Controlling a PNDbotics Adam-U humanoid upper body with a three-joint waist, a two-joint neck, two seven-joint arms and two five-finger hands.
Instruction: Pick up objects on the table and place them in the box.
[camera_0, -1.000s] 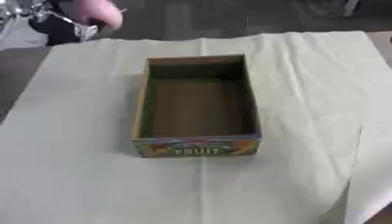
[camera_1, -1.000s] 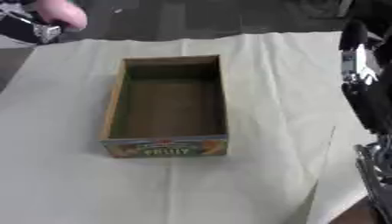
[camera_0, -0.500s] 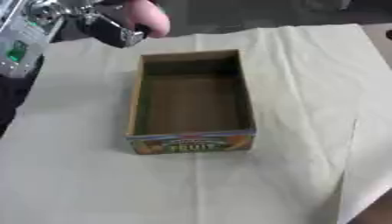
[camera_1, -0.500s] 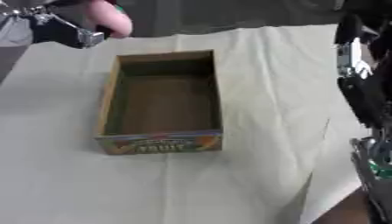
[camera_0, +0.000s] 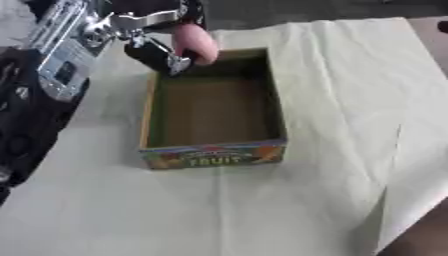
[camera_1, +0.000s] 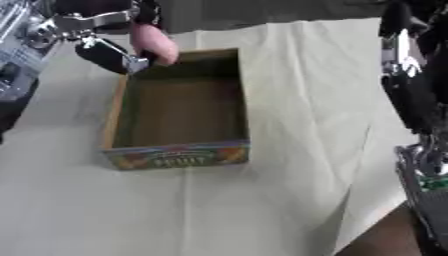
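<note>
One pink object (camera_0: 194, 42) clamped in the left robot hand (camera_0: 156, 46), above the box's (camera_0: 276, 107) far-left corner, on pale cloth (camera_0: 341, 90).

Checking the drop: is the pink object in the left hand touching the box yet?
Cannot tell. In the left eye view the pink object, held by the left hand, overlaps the box's far rim, showing neither contact nor gap.

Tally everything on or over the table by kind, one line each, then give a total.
Cardboard fruit box: 1
Pink object held in the left hand, over the box's far left corner: 1
Pale tablecloth: 1
Total: 3
</note>
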